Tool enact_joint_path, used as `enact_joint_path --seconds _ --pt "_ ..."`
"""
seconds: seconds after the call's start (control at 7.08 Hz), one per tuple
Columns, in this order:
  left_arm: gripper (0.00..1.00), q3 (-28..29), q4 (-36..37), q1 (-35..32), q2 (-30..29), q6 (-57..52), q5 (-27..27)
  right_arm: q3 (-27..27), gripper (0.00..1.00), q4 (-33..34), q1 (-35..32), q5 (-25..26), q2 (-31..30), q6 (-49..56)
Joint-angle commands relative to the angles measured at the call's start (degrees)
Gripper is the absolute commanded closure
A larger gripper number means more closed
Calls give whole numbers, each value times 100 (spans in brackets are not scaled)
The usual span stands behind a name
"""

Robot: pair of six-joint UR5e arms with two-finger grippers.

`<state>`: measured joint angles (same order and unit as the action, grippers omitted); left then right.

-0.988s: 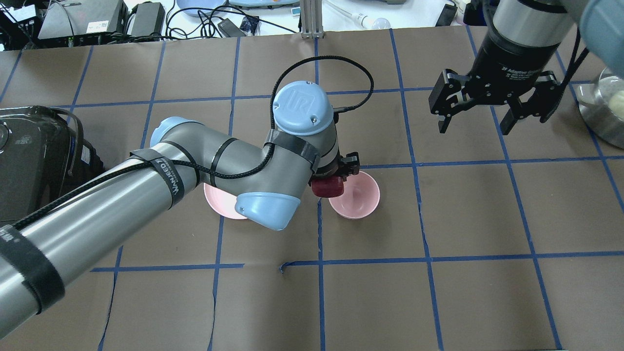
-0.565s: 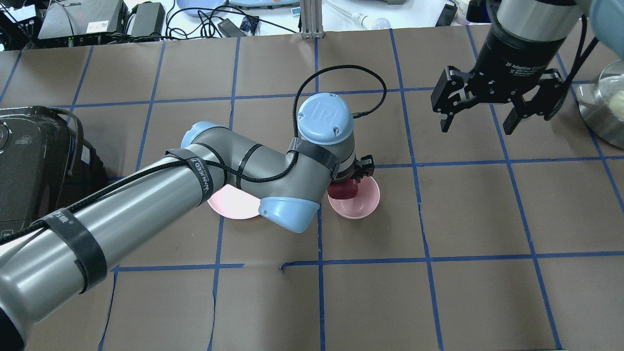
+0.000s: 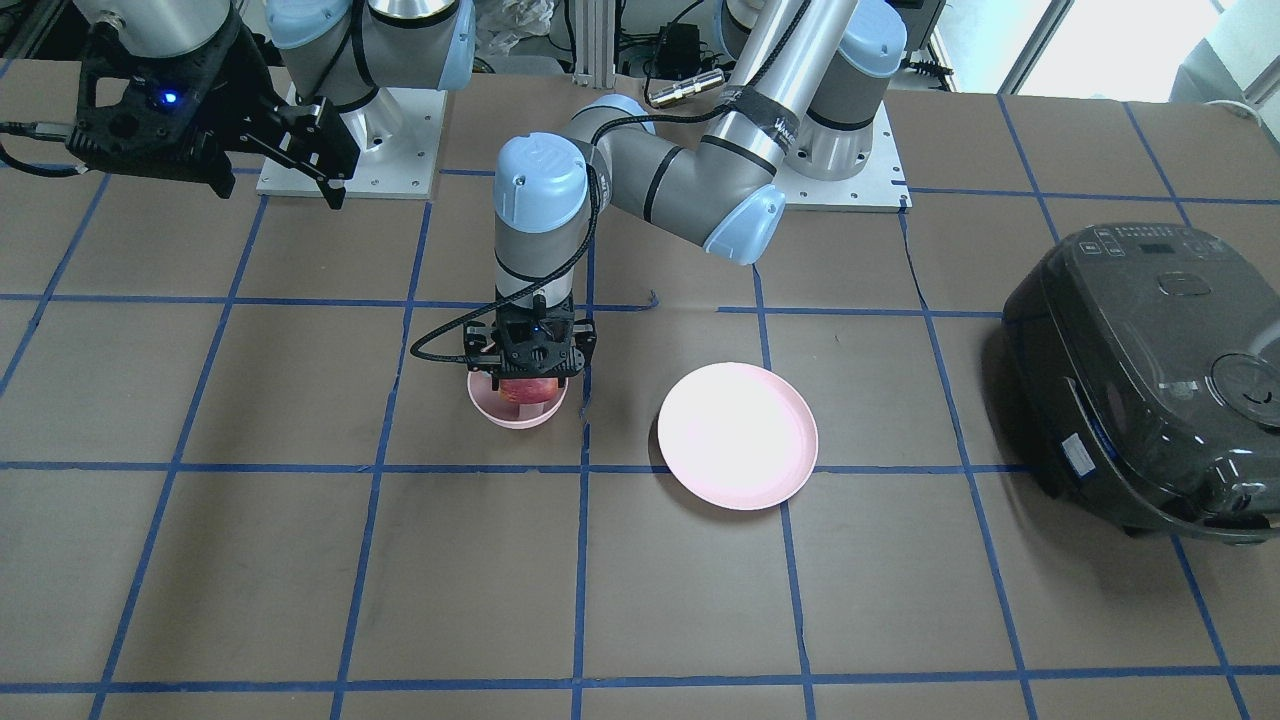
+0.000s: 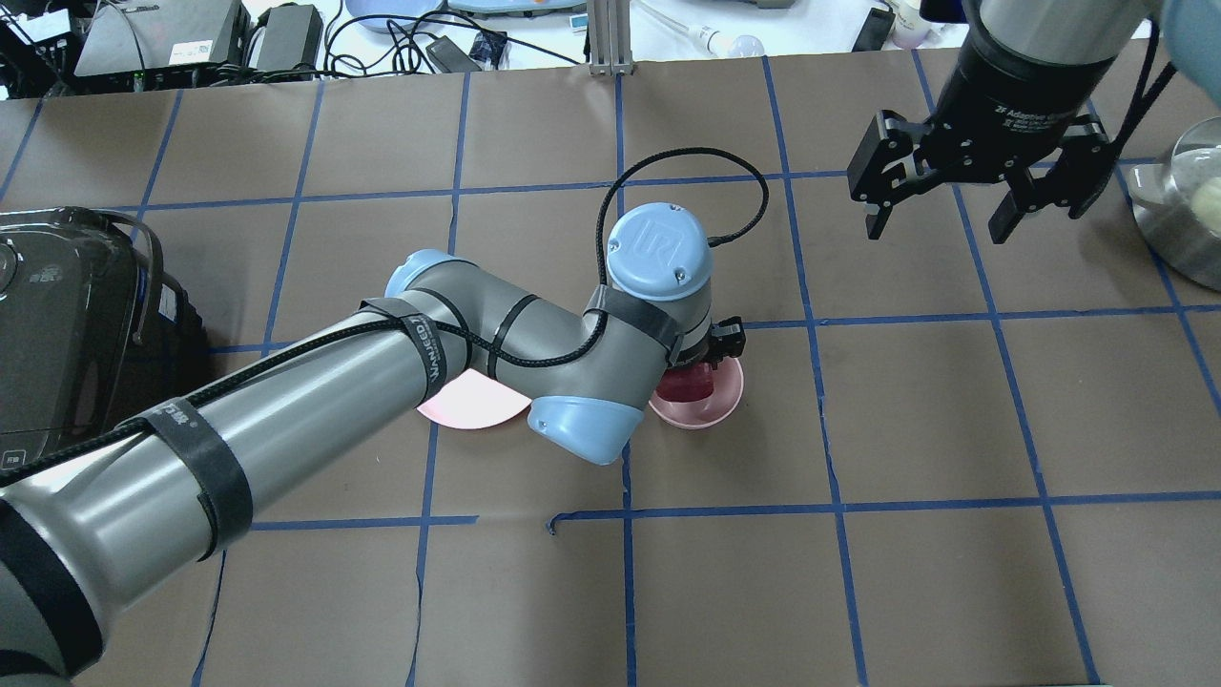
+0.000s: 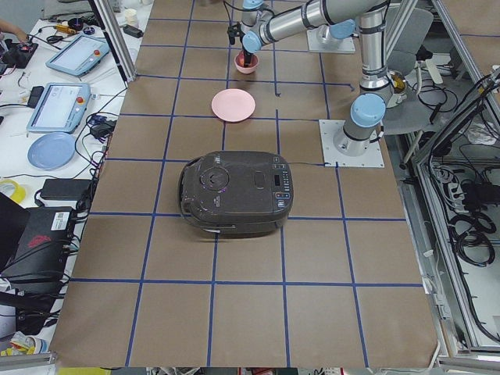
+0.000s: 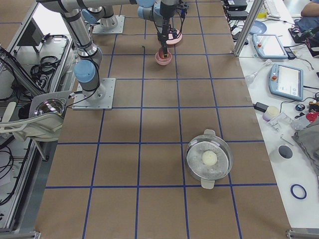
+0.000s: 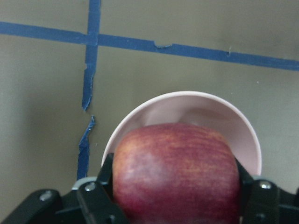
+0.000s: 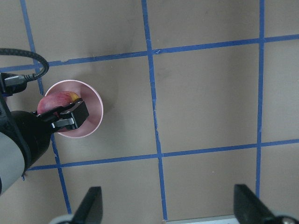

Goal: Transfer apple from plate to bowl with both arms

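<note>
My left gripper [image 3: 528,372] is opening around the dark red apple [image 3: 527,389], right over the small pink bowl [image 3: 517,420], low at its rim. The left wrist view shows the apple [image 7: 175,172] between both fingers [image 7: 100,189] above the bowl [image 7: 187,105]. From overhead the wrist hides most of the apple [image 4: 689,385] and part of the bowl [image 4: 723,393]. The pink plate [image 3: 737,435] lies bare beside the bowl; the arm covers most of it from overhead [image 4: 472,405]. My right gripper [image 4: 935,234] is open and empty, high at the far right.
A dark rice cooker [image 3: 1140,370] stands at my left end of the table [image 4: 67,315]. A metal pot with a glass lid [image 4: 1183,219] stands at the right edge [image 6: 209,159]. Blue tape lines cross the brown table.
My left arm has moved right with the apple, from the bowl's left rim to over its middle. My right gripper has drifted slightly away and stays open.
</note>
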<state>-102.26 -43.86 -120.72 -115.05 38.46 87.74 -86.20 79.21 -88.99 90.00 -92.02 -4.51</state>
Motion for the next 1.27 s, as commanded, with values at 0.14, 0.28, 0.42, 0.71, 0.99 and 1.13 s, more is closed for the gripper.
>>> enact_joint_path --seconds 0.14,0.28,0.42,0.71,0.99,1.13 --pt "0 -49 36 92 272 -215 32 7 0 94 4 18 -1 20" --pt "0 -66 -60 310 490 -625 154 -2 0 86 -4 26 -9 37" --pt "0 -92 -679 843 754 -1569 425 7 0 120 4 9 -9 46" --pt "0 -84 -1454 1723 1342 -2383 437 7 0 156 -4 18 -27 46" --pt "0 38 -2290 2463 1957 -3466 428 42 0 121 -22 26 -71 20" --pt "0 396 -2955 2570 2204 -3573 428 33 0 121 -31 9 -71 11"
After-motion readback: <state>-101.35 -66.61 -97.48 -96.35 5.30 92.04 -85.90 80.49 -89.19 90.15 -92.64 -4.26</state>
